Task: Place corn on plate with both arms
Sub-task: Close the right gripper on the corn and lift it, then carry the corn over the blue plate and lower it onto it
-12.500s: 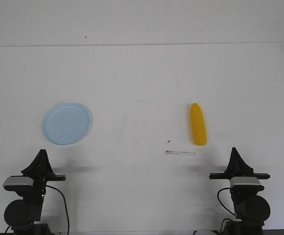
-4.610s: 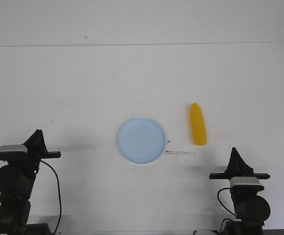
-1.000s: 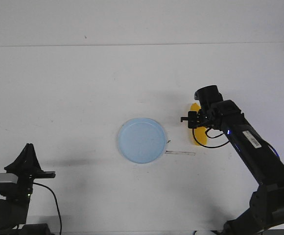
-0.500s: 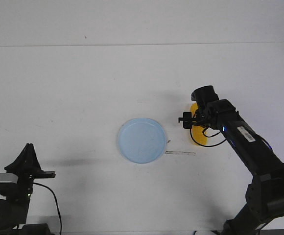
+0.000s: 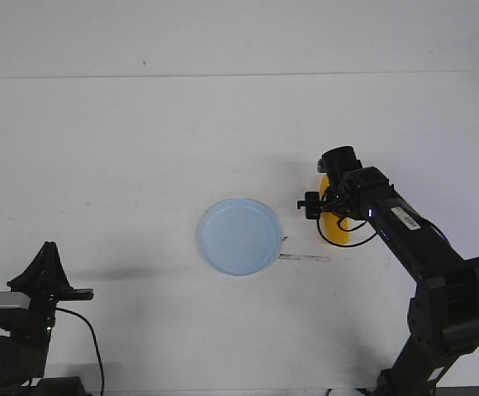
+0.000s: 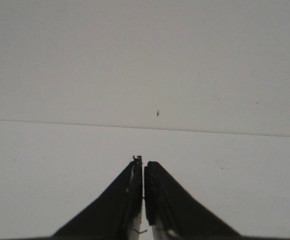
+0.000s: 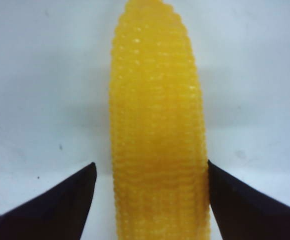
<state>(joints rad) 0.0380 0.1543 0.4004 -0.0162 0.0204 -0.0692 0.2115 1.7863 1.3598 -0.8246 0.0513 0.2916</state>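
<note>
The yellow corn lies on the white table, just right of the pale blue plate, which is empty. My right gripper is down over the corn and hides most of it in the front view. In the right wrist view the corn fills the gap of the open right gripper; one finger touches its side, the other stands a little off. My left gripper is at the front left, pointing forward, far from the plate. In the left wrist view the left gripper is shut and empty.
A thin pale strip lies on the table between the plate and the corn. The table's far edge meets a plain wall. The right arm's links stretch from the front right toward the corn.
The plate went from the left to the table's middle and the left arm drew back. The right arm reached out over the corn; in the last second its wrist shifted slightly left.
</note>
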